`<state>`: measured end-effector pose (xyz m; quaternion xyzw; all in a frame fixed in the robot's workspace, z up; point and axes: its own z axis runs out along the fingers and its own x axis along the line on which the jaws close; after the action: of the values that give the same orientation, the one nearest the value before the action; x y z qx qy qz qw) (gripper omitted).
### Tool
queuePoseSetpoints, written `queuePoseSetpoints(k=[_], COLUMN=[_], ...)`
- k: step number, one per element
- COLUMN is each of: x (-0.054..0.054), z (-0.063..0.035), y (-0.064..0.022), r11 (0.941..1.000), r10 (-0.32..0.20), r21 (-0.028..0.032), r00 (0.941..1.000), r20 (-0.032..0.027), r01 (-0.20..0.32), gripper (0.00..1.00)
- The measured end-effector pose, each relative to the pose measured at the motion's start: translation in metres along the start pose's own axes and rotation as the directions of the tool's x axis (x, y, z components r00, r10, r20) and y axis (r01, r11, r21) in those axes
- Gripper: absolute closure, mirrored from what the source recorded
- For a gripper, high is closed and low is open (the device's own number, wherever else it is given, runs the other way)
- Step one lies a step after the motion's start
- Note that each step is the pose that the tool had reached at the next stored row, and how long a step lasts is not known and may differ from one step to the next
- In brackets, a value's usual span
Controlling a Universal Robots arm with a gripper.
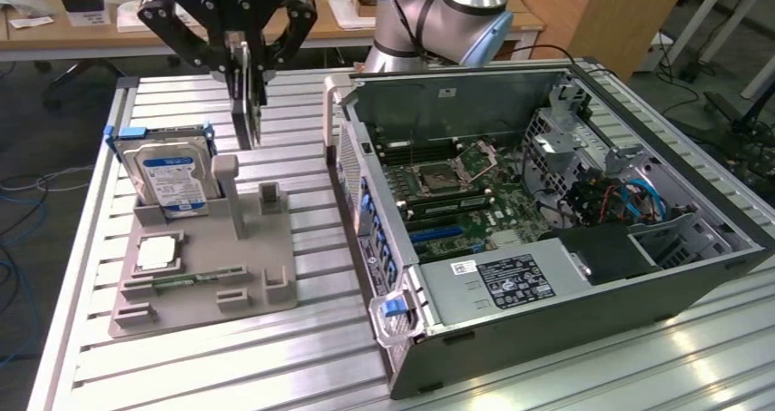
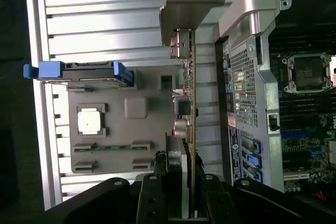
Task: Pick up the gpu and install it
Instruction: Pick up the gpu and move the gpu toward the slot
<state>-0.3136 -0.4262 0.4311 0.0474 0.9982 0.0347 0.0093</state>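
Nearest you, along the bottom edge of the exterior frame, is the slatted aluminium table (image 1: 181, 375), which carries everything else. On it, filling the right half of that frame, you have the open computer case (image 1: 582, 325) lying with its side panel off. Its motherboard (image 1: 466, 198) faces up, and the power supply (image 1: 509, 279) sits at the near end.

At top centre stands the grey robot arm (image 1: 448, 16), behind the case. Lower left of the frame holds the grey parts fixture (image 1: 242, 275), apart from the case with bare slats between them. A blue-labelled hard drive (image 1: 170, 180) stands upright in the fixture's far slot.

Your task piece, the gpu (image 1: 247, 112), is in the upper left of the frame. It hangs upright and edge-on to the camera, between the hard drive and the case's perforated rear panel. Its lower end is near the fixture's tall post; you cannot tell whether it touches.

The gripper (image 1: 249, 62) is clenched on the card's upper end, one black finger on each face. In the wrist view the card runs straight out from between the fingers, beside the fixture.

Smaller still, a square processor (image 1: 158, 250) lies flat on the fixture, and a narrow green memory stick (image 1: 181, 281) lies just in front of it.
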Motion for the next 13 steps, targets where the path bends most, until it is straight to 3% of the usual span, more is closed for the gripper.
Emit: queuePoseSetpoints(k=[13], x=[0.000], z=[-0.0297], y=[0.0021], r11=[1.0000], r10=[0.000], r21=[-0.0048], r00=[1.0000], r20=[-0.0006], r01=[0.000], gripper=[0.72])
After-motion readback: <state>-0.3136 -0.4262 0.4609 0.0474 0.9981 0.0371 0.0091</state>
